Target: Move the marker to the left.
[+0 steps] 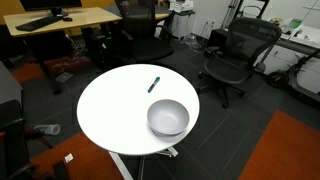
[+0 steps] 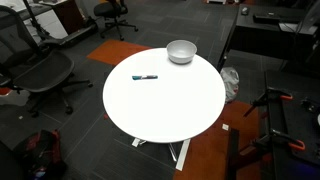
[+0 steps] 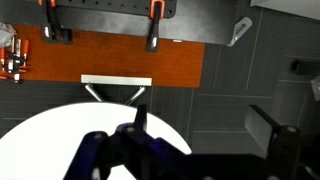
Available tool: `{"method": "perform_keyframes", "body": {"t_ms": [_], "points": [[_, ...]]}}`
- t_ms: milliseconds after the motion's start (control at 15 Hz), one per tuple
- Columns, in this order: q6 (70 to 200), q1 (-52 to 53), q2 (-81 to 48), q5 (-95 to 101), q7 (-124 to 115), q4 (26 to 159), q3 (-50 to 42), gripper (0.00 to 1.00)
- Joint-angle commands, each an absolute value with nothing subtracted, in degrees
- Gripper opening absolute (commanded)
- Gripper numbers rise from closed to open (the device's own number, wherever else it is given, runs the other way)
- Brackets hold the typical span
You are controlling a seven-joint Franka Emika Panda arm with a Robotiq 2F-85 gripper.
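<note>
The marker point(image 1: 154, 84) lies near the bowl point(image 1: 168, 118), not touching it, so I am just starting. My gripper point(image 3: 135, 135) has its fingers apart; next I must reach down to the marker

On the worktop point(image 1: 115, 110), in both exterior views: the marker point(image 1: 153, 84) and a bowl point(image 1: 168, 117), near each other but apart. Marker flat, further in from the rim; bowl upright, close to the rim. Around the worktop, on the floor: office chairs point(image 1: 232, 52), with a desk point(image 1: 60, 18) behind, well apart.
</note>
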State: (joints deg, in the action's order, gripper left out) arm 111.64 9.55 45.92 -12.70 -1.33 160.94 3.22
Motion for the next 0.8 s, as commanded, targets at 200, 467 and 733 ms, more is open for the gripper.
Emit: {"method": "perform_keyframes", "body": {"t_ms": [200,467,733], "points": [[111.4,9.1,45.6,-13.0,-1.0,161.2,3.6,1.0],[111.9,8.4,44.2,-11.8,-0.5,160.1,3.5,1.0],[114.9,5.7,36.7,-4.7,2.7,153.7,2.9,1.0]]}}
